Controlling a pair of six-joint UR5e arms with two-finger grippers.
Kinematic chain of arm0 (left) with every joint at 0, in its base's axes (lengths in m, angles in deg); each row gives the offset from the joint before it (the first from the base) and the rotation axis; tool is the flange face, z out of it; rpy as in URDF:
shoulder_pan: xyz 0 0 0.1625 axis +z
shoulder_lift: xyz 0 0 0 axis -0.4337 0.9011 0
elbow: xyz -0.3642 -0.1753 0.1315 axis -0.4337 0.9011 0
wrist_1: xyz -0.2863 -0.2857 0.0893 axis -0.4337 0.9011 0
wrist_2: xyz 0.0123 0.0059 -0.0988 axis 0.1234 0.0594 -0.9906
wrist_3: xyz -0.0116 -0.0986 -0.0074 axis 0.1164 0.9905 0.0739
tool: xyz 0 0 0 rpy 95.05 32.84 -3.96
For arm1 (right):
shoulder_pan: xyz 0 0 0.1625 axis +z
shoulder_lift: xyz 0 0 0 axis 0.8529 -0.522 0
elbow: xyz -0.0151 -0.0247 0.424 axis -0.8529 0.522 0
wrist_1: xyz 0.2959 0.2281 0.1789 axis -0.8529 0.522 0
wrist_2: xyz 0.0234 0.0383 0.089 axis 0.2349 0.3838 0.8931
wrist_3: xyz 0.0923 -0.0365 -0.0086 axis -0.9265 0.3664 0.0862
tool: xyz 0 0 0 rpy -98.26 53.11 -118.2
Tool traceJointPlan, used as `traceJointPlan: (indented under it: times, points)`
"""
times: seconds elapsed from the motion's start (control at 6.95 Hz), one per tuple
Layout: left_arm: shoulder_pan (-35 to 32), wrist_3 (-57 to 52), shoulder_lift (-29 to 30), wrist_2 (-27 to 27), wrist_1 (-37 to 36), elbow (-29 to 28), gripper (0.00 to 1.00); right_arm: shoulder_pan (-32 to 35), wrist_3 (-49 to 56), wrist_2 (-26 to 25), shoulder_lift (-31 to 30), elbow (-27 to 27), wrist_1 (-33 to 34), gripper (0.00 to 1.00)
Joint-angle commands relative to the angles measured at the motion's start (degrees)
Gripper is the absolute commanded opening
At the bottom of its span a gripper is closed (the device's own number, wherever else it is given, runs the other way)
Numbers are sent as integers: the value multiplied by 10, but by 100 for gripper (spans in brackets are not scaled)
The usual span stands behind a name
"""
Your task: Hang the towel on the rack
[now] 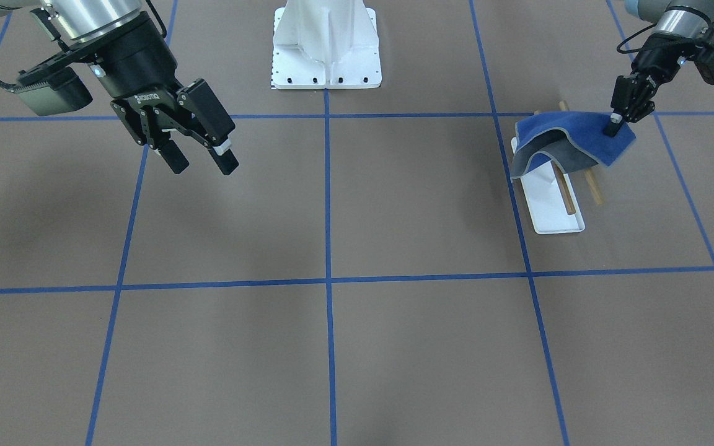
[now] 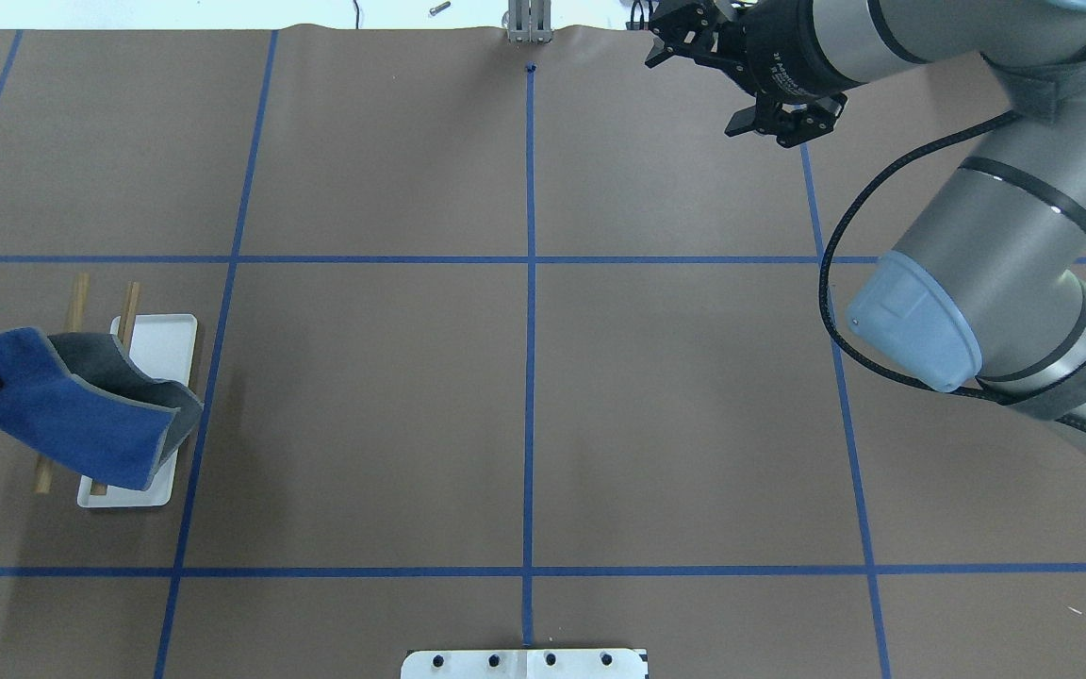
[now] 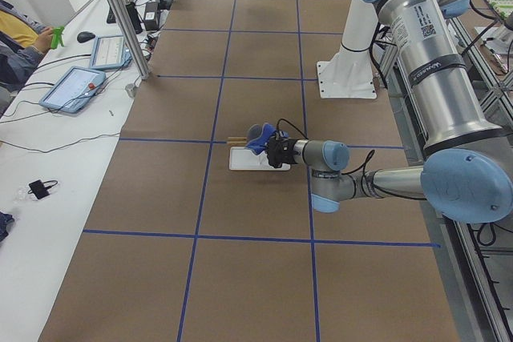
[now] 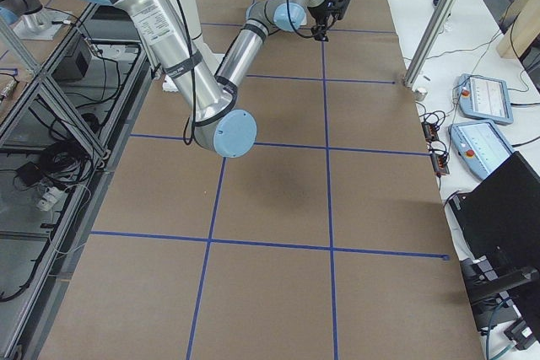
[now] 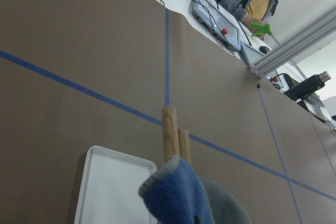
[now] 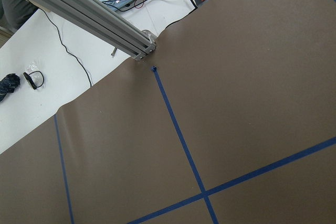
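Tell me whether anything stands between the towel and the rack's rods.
Nothing visible does. The towel, pinched at one edge by the left gripper, already lies draped across both rods of the rack.

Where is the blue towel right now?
On the robot's left side of the table, at the right in the front-facing view: the towel arches over the wooden rods of the rack, one corner pinched by the left gripper.
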Motion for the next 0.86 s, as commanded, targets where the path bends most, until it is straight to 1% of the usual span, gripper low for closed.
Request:
traceJointPlan:
  times: [0.0, 0.29, 0.58, 0.72]
  points:
    - [-2, 0, 0, 0, 49, -36, 0, -3, 0, 0, -1, 0, 0, 100]
    - [-6, 1, -1, 1, 51, -30, 0, -4, 0, -4, -1, 0, 0, 100]
    - [-19, 20, -4, 22, 73, -33, 0, -4, 0, -5, -1, 0, 0, 100]
    - [-20, 19, -4, 21, 74, -35, 2, -5, 0, -5, -1, 0, 0, 100]
